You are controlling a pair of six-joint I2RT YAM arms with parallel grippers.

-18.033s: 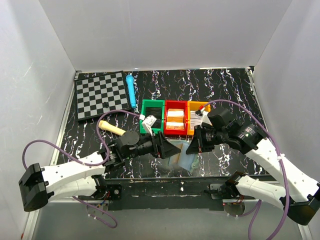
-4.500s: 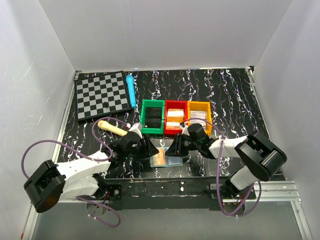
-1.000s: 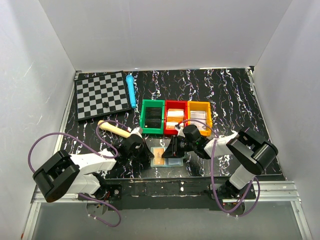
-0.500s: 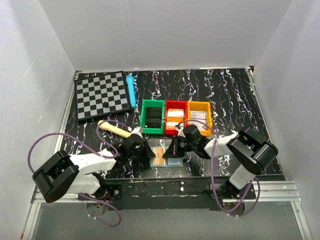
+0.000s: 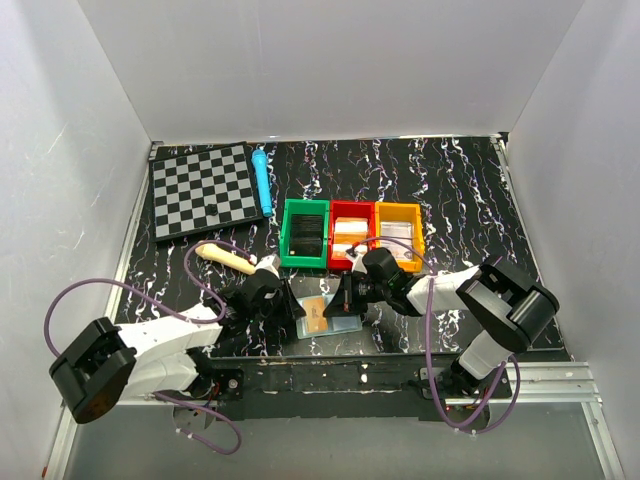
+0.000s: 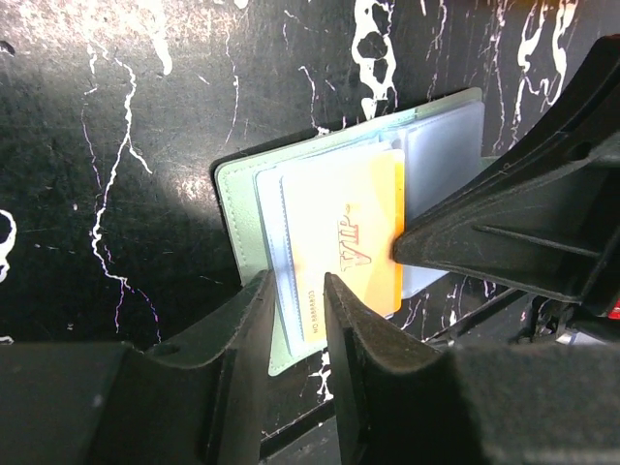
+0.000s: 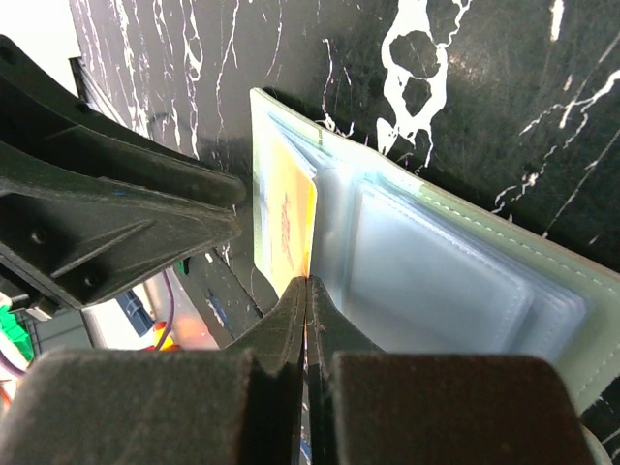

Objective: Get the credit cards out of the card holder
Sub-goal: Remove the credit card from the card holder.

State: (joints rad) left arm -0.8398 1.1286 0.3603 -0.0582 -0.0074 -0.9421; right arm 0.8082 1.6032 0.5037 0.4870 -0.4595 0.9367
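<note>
The card holder (image 5: 347, 325) lies open on the black marbled table near its front edge, grey-green rim and pale blue sleeves showing in the left wrist view (image 6: 232, 208) and the right wrist view (image 7: 436, 281). An orange card (image 5: 315, 315) marked VIP sticks partly out of a sleeve (image 6: 363, 242). My right gripper (image 5: 342, 300) is shut on that card's edge (image 7: 308, 281). My left gripper (image 5: 292, 308) is narrowly open, its fingers straddling the holder's near edge (image 6: 295, 291) and resting on it.
Green (image 5: 305, 232), red (image 5: 351, 235) and orange (image 5: 398, 232) bins stand just behind the holder, with cards in the red and orange ones. A chessboard (image 5: 203, 188), a blue toy microphone and a wooden handle (image 5: 225, 257) lie at the back left.
The orange card now sits a little more tilted and further out of the holder. The left arm's rear links have swung back to the left. Both grippers stay at the holder.
</note>
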